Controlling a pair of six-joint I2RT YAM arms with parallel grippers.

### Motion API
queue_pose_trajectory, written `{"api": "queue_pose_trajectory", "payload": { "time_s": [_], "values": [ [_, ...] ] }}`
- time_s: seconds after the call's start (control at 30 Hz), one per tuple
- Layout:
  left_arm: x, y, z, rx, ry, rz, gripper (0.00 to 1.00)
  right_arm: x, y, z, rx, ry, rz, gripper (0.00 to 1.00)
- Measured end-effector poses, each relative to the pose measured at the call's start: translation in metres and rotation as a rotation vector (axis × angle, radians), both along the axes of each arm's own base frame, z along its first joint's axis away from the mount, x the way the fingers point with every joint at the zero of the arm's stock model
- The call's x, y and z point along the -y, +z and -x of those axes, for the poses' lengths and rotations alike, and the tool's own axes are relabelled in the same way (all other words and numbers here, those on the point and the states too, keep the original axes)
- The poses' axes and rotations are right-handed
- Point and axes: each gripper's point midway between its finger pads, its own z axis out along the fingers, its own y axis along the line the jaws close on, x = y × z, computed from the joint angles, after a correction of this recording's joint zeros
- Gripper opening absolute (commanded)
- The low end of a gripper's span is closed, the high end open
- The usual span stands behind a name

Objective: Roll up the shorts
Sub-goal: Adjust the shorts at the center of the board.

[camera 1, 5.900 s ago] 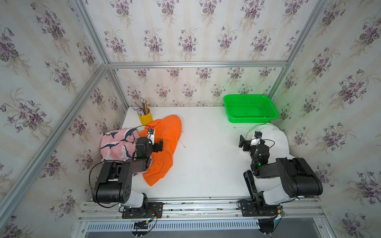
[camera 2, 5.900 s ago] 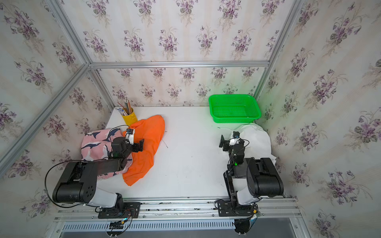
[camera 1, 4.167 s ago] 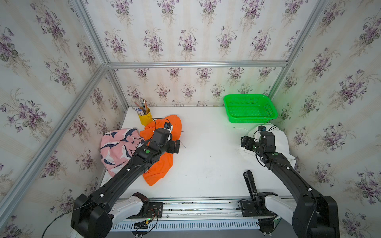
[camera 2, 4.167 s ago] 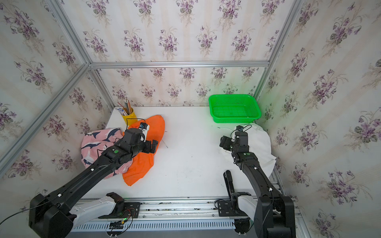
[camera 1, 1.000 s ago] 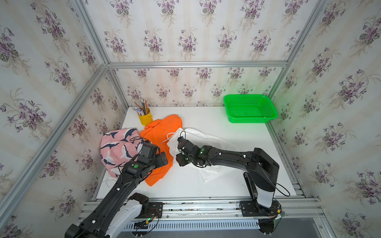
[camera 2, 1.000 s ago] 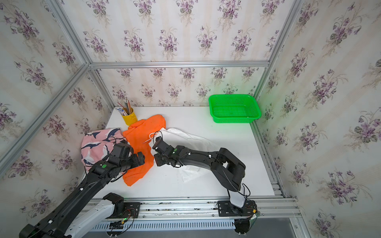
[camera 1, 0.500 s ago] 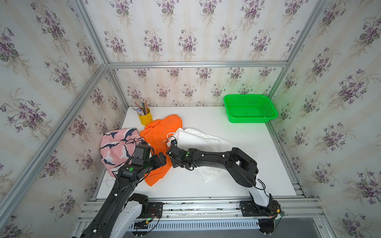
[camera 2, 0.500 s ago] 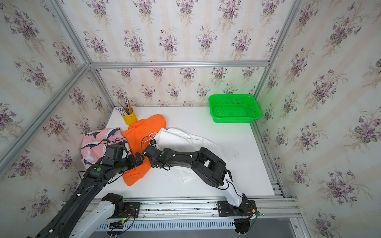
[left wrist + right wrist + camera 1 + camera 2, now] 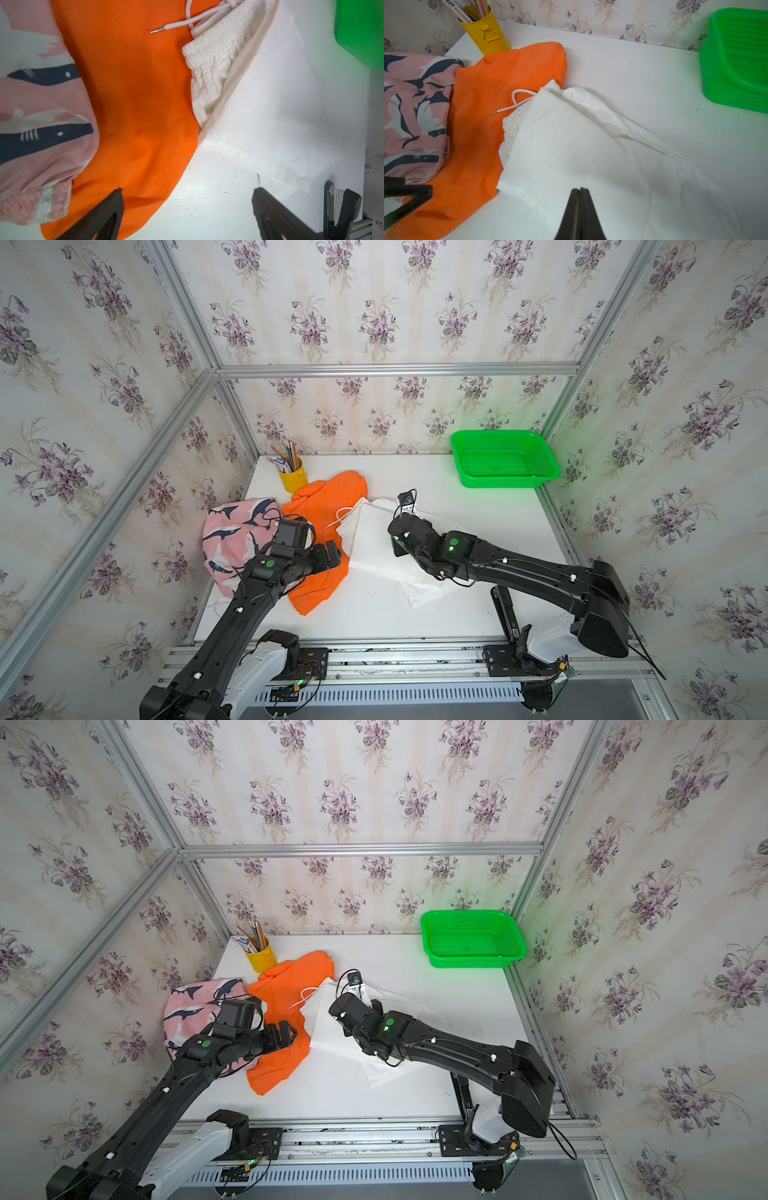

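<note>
White shorts [image 9: 571, 145] look thin and limp: grab the hem [image 9: 519, 192]; right claw [image 9: 580, 190] pressed together on nothing, left claw [image 9: 188, 189] spread.

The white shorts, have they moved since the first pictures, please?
Yes: the white shorts moved away from the green basket, across the table toward the yellow cup.

pink shorts [image 9: 226, 533] partly behind left arm [image 9: 248, 603]

White shorts [image 9: 370, 541] lie touching the orange shorts [image 9: 326, 494]
</note>
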Motion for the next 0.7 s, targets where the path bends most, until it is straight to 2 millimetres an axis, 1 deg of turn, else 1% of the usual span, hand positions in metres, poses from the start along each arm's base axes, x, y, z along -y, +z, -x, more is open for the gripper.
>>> {"api": "queue_pose_trajectory", "payload": {
  "time_s": [0.03, 0.1, 0.13, 0.2, 0.27, 0.3, 0.33, 0.4, 0.5, 0.53, 0.57, 0.63, 0.7],
  "values": [
    [0.004, -0.002, -0.002, -0.011, -0.013, 0.002, 0.99, -0.003, -0.004, 0.001, -0.015, 0.015, 0.001, 0.03],
    [0.009, -0.002, -0.007, -0.012, -0.027, 0.002, 0.99, -0.018, -0.017, 0.004, -0.064, 0.058, 0.000, 0.10],
    [0.010, -0.002, -0.009, -0.009, -0.027, 0.003, 0.99, -0.028, -0.027, 0.006, -0.097, 0.081, 0.002, 0.17],
    [0.007, -0.003, -0.012, 0.007, -0.009, -0.001, 0.99, -0.044, -0.050, 0.009, -0.167, 0.105, -0.008, 0.31],
    [0.002, -0.007, -0.012, 0.009, 0.020, 0.000, 0.99, -0.059, -0.070, 0.014, -0.225, 0.122, -0.020, 0.40],
    [-0.002, -0.009, -0.012, 0.006, 0.039, 0.000, 0.99, -0.066, -0.078, 0.015, -0.248, 0.123, -0.033, 0.43],
    [-0.005, -0.011, -0.012, 0.004, 0.054, 0.001, 0.99, -0.073, -0.084, 0.016, -0.267, 0.120, -0.044, 0.44],
    [-0.015, -0.016, -0.010, -0.001, 0.089, 0.002, 0.99, -0.094, -0.098, 0.015, -0.304, 0.108, -0.065, 0.45],
    [-0.026, -0.019, -0.007, 0.002, 0.135, 0.020, 0.99, -0.125, -0.111, 0.011, -0.326, 0.071, -0.091, 0.46],
    [-0.030, -0.019, -0.005, 0.004, 0.147, 0.026, 0.99, -0.132, -0.116, 0.010, -0.331, 0.058, -0.091, 0.46],
    [-0.032, -0.020, -0.004, 0.005, 0.160, 0.035, 0.99, -0.140, -0.122, 0.008, -0.335, 0.038, -0.089, 0.49],
    [-0.037, -0.023, -0.001, 0.000, 0.178, 0.049, 0.99, -0.149, -0.133, 0.008, -0.343, 0.004, -0.082, 0.53],
    [-0.036, -0.024, 0.001, -0.002, 0.178, 0.064, 0.99, -0.155, -0.145, 0.009, -0.348, -0.032, -0.065, 0.56]
  ]
}}
